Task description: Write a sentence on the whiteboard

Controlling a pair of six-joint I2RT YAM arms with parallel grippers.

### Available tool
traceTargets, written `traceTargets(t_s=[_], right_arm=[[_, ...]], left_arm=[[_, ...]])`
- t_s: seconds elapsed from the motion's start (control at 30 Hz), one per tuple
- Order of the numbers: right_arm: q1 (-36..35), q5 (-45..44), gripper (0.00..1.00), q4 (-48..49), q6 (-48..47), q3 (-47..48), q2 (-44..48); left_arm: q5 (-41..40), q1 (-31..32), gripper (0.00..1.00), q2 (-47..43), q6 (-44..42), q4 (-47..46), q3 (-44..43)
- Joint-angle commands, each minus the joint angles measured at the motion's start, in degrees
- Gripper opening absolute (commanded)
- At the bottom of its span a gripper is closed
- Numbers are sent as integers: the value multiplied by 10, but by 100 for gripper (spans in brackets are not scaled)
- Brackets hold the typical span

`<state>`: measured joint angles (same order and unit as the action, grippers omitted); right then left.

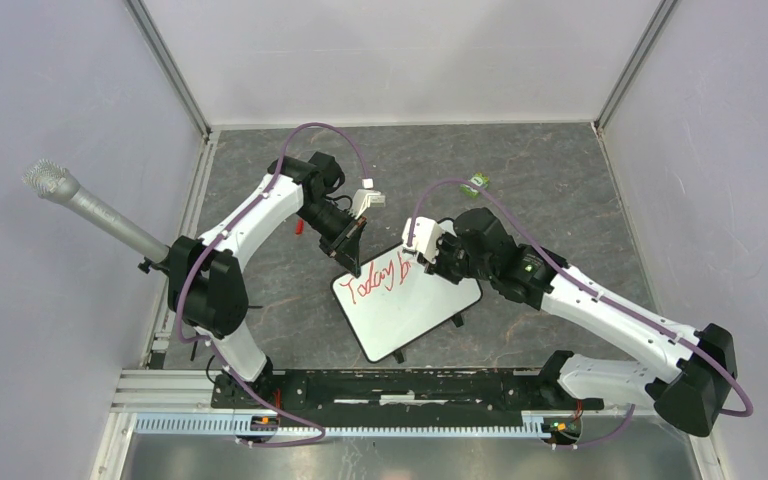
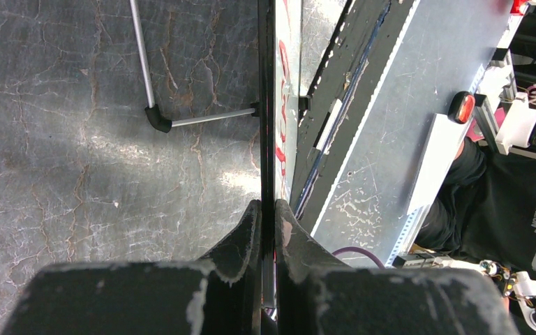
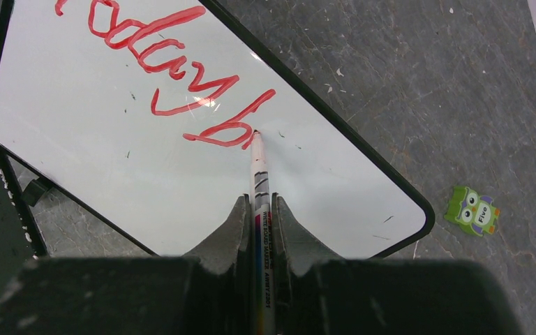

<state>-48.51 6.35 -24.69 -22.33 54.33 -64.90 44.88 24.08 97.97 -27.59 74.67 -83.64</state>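
The whiteboard (image 1: 422, 308) lies tilted on the dark table, between the arms. The sentence (image 1: 377, 279) in red marker reads "Today" plus a "b"; it also shows in the right wrist view (image 3: 155, 56). My right gripper (image 3: 259, 202) is shut on a white marker pen (image 3: 259, 174), whose red tip touches the whiteboard (image 3: 98, 174) at the end of the "b". My left gripper (image 2: 268, 209) is shut on the whiteboard's thin dark edge (image 2: 268, 105), seen edge-on. In the top view the left gripper (image 1: 348, 250) holds the board's far left corner and the right gripper (image 1: 432, 256) hovers over its far edge.
A green owl card (image 3: 472, 211) lies on the table behind the board, also in the top view (image 1: 477, 181). A small red piece (image 1: 299, 227) lies by the left arm. A grey microphone (image 1: 90, 205) pokes in from the left wall. The board's metal leg (image 2: 181, 118) shows underneath.
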Motion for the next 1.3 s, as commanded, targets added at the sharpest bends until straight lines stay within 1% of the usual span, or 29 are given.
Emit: traceTargets(t_s=[0.0, 0.2, 0.43, 0.73, 1.03, 1.27], right_arm=[[1, -23, 0, 13, -2, 5, 2], [2, -17, 0, 0, -8, -14, 12], [1, 12, 0, -15, -13, -32, 17], [1, 30, 0, -24, -15, -27, 16], [2, -2, 0, -5, 1, 9, 3], [6, -26, 0, -2, -1, 17, -4]], left_arm=[[10, 2, 2, -6, -22, -12, 2], [9, 2, 2, -4, -20, -12, 0], [8, 2, 2, -4, -20, -12, 1], [8, 2, 2, -3, -19, -12, 0], [9, 2, 2, -2, -19, -12, 0], [9, 2, 2, 0, -21, -12, 0]])
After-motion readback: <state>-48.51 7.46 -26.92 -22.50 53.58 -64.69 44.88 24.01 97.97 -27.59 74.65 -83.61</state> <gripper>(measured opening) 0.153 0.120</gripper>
